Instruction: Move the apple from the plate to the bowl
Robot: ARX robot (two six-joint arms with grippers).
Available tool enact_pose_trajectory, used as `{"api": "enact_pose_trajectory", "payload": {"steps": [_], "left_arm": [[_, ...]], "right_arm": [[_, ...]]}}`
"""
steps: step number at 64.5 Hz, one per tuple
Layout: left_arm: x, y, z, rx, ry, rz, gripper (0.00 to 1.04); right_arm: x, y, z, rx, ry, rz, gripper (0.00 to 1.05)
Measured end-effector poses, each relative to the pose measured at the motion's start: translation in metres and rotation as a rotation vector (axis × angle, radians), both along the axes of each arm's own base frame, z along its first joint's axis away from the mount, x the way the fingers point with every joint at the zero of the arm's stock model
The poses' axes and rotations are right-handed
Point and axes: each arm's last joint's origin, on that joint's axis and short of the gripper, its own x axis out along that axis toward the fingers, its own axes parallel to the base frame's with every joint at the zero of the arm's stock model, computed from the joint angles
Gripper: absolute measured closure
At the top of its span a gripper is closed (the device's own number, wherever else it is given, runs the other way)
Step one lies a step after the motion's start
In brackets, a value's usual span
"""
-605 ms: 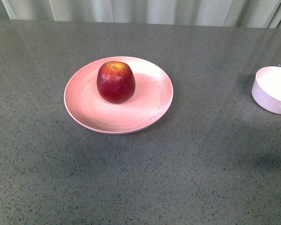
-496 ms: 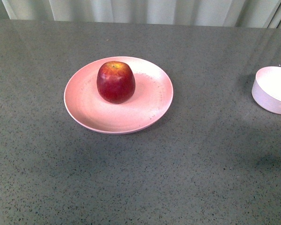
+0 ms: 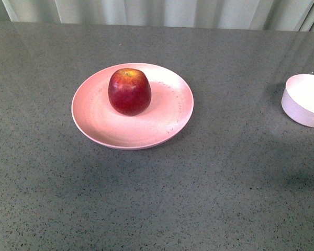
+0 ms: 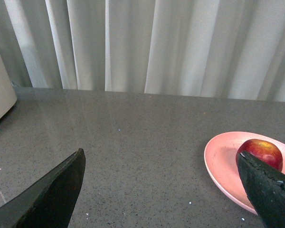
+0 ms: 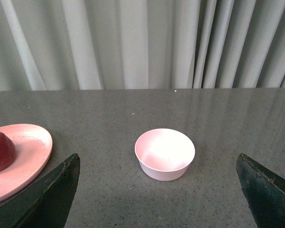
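The dark red apple (image 3: 129,91) is sitting upright near the middle of the wide pink plate (image 3: 102,130), its yellow-orange patch facing up. The plate is resting on the grey speckled table (image 3: 199,198), left of centre. The small pale bowl (image 3: 303,102) is standing well apart from the plate, far over on the right, and the front view's edge is cutting off part of it. A pale pleated curtain (image 3: 157,11) is hanging behind the table's far edge.

Neither arm is showing in the front view. In the left wrist view, the left gripper (image 4: 160,154) is hanging with its dark fingers (image 4: 52,194) spread wide and holding nothing, and the apple and plate are showing past one fingertip. The right gripper (image 5: 157,156) is likewise gaping wide and holding nothing, with the bowl lying on the table beyond its fingers (image 5: 47,197).
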Motion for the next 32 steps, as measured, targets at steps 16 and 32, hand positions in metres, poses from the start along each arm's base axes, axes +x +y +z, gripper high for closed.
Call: {"api": "enact_pose_trajectory", "payload": {"steps": [16, 32], "left_arm": [[0.0, 0.0, 0.0, 0.0, 0.0, 0.0, 0.09], [0.0, 0.0, 0.0, 0.0, 0.0, 0.0, 0.09]], "right_arm": [[0.0, 0.0, 0.0, 0.0, 0.0, 0.0, 0.09], [0.0, 0.0, 0.0, 0.0, 0.0, 0.0, 0.09]]}}
